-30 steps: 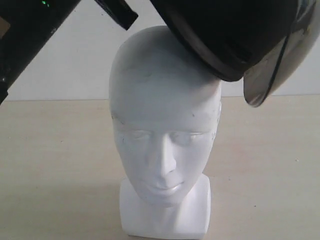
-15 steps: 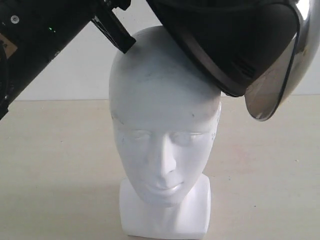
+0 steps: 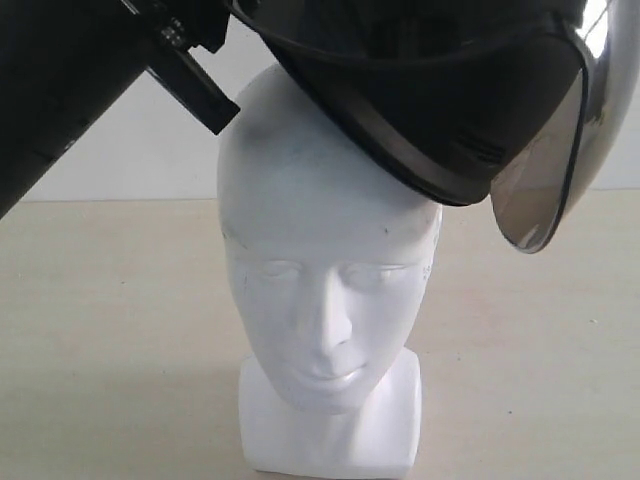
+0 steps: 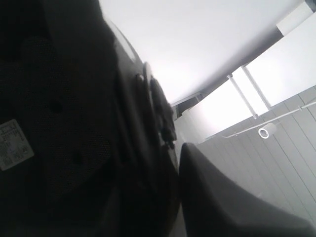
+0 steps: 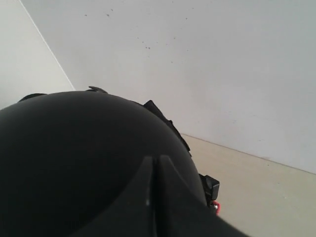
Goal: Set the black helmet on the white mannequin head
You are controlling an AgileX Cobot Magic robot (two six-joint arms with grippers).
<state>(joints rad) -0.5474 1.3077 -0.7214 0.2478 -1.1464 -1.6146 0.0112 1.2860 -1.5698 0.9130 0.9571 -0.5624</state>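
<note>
Helmet (image 3: 420, 110) up over the head (image 3: 320, 260), tilted, opening facing down-left, rim seemingly against the crown's right side, visor hanging right. Next: slide left and level. Left pincer (image 3: 197, 90) nearer, at the left rim. It holds the helmet; cannot tell the right pincer's grip.

Tabletop (image 3: 100, 330): open toward left and right edges beside white mannequin head (image 3: 325, 260). Crown blocked by black helmet (image 3: 430, 90), left arm (image 3: 60, 90).
</note>
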